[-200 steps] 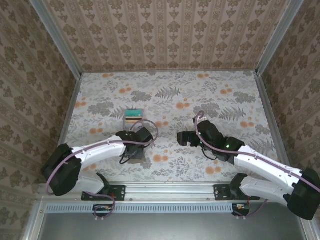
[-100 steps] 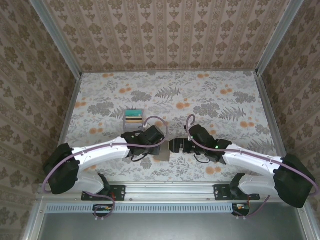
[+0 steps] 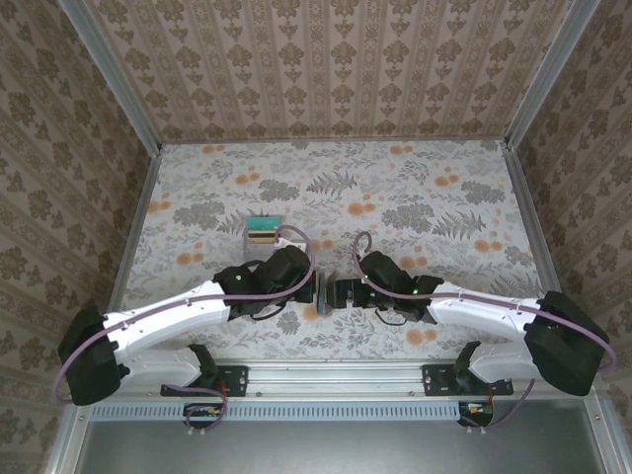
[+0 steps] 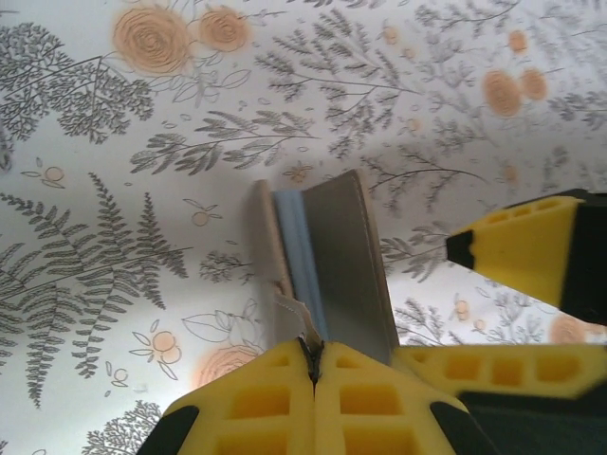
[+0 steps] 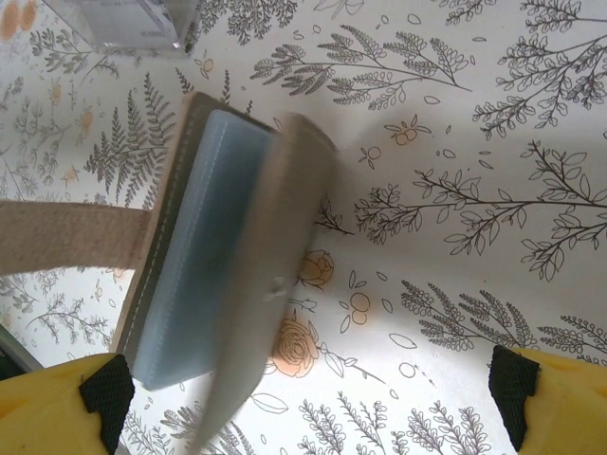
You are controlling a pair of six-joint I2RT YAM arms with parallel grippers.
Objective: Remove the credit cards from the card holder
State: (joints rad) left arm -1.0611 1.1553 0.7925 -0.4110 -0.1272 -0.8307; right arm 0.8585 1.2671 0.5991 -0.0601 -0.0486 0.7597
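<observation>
The card holder (image 3: 325, 296) hangs on edge between both grippers, just above the table's front middle. In the left wrist view its grey cover (image 4: 346, 256) and pale blue inner edge rise from my left gripper (image 4: 311, 353), which is shut on the holder's small tab. My right gripper (image 3: 342, 293) is open right beside it. In the right wrist view the holder (image 5: 204, 256) stands partly unfolded ahead of the wide-apart yellow fingers (image 5: 560, 403), its near flap blurred. Any credit cards in the holder are hidden by its flaps.
A striped stack of teal and tan cards (image 3: 264, 229) lies on the floral table (image 3: 425, 197) behind the left arm. Patterned walls with metal rails close in the back and both sides.
My left gripper has lifted the card holder off the front of the table and carried it right to the middle. My right gripper has moved left until it is right beside the holder.
</observation>
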